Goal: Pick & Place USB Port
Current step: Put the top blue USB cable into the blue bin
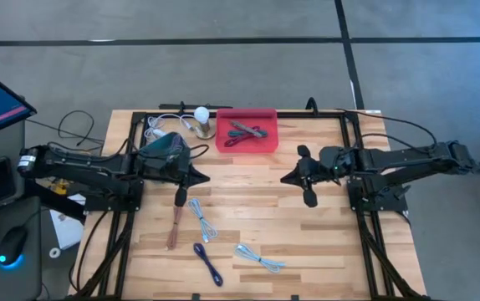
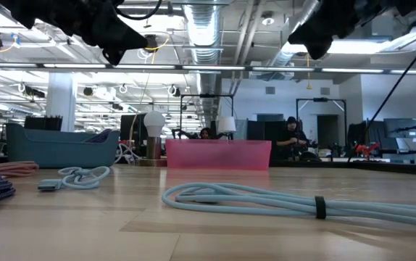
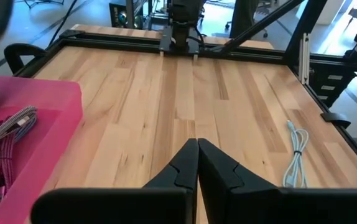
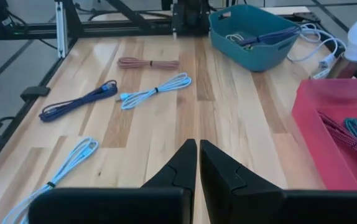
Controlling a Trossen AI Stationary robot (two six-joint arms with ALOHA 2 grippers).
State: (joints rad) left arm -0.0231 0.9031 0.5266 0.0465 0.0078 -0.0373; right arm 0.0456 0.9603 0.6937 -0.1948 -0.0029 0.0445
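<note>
While both arms hang above the wooden table (image 1: 248, 209), seen from overhead:
Left gripper (image 1: 203, 177): fingers pressed together, empty, just beside the teal bin (image 1: 166, 148).
Cables: pink (image 1: 176, 227), light blue (image 1: 201, 220), dark blue (image 1: 208, 262) and another light blue (image 1: 259, 258) lie near the front edge.
Red tray (image 1: 246, 142): at the far edge, cables inside.
Right gripper (image 1: 284, 179): pressed together, empty.

Cables (image 1: 246, 132) in bin (image 1: 267, 145); lamp (image 1: 201, 119) left of bin.

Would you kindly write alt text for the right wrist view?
The right gripper, shut and empty, hovers over a wooden table. Ahead lie a brown cable, a navy cable and two light blue cables, with a teal bin and a pink bin beside.
</note>
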